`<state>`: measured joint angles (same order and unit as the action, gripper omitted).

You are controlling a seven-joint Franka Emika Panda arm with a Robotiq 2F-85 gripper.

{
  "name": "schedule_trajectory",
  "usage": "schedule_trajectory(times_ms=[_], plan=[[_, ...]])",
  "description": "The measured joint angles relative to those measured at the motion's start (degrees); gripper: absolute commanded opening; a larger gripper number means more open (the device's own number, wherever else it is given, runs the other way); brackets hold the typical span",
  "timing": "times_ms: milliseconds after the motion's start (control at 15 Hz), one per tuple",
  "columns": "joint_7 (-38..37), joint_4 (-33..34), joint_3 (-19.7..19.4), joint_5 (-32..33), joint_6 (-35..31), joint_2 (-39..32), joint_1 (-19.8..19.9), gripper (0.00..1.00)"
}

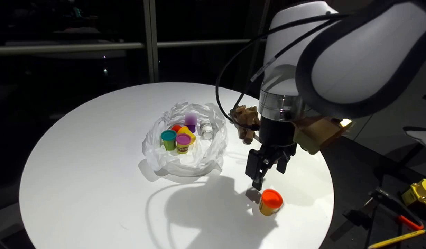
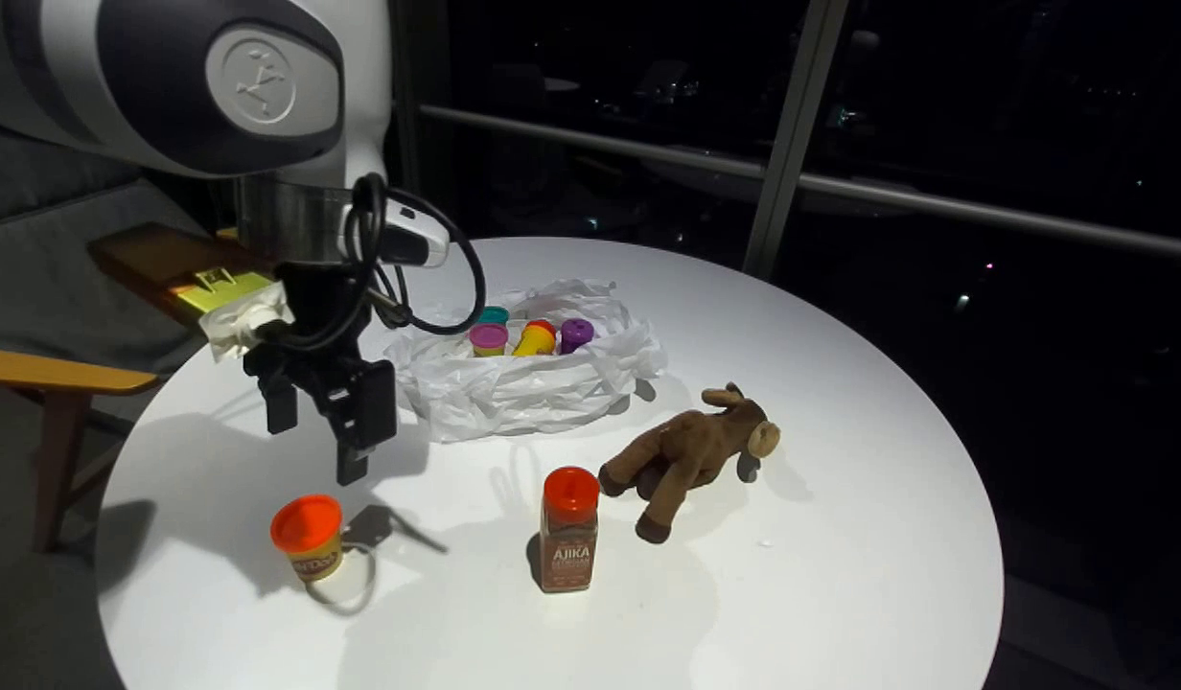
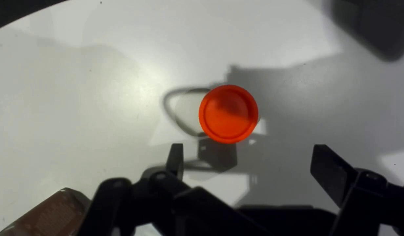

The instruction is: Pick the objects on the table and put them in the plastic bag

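An orange-lidded Play-Doh tub (image 1: 271,203) (image 2: 309,537) (image 3: 229,114) stands upright on the round white table. My gripper (image 1: 269,177) (image 2: 317,448) (image 3: 248,147) is open and empty, above the table close to the tub and apart from it. In the wrist view the tub lies ahead of the fingertips, nearer the left finger. A red-capped Ajika jar (image 2: 568,546) (image 3: 51,214) stands on the table. A brown stuffed toy (image 1: 247,119) (image 2: 691,450) lies beyond it. The white plastic bag (image 1: 199,167) (image 2: 514,398) is spread open, holding several tubs and a white bottle (image 1: 206,129).
The round table's edge (image 1: 332,193) curves to one side of the orange-lidded tub. A wooden chair (image 2: 63,374) stands beside the table. A dark cable (image 1: 218,79) loops out from my arm. Tools and a yellow pencil (image 1: 398,238) lie off the table at the right.
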<state>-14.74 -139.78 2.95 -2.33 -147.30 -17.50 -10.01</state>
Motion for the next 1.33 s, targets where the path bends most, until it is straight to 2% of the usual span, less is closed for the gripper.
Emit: schedule_trajectory(times_ms=[267,533,667,1000,1067,1133,1267,1333], plan=[[-6.93,-4.72,-2.16,8.51,-9.68,-0.16,-3.5,1.0],[-13.22,-7.21,-6.37,15.17,-13.65,-0.7,-8.11,1.0],[-14.09,-7.67,-7.52,15.76,-14.41,-1.12,-9.33,1.0],[-14.07,-7.59,-7.65,15.15,-15.22,-2.68,-9.33,1.0],[-14.07,-7.54,-7.65,14.98,-15.27,-3.03,-9.29,0.96],[-14.05,-7.51,-7.65,14.84,-15.3,-3.36,-9.26,0.73],[-14.0,-7.41,-7.65,14.72,-15.3,-3.92,-9.23,0.71],[-13.97,-7.35,-7.65,14.72,-15.31,-4.17,-9.23,0.64]])
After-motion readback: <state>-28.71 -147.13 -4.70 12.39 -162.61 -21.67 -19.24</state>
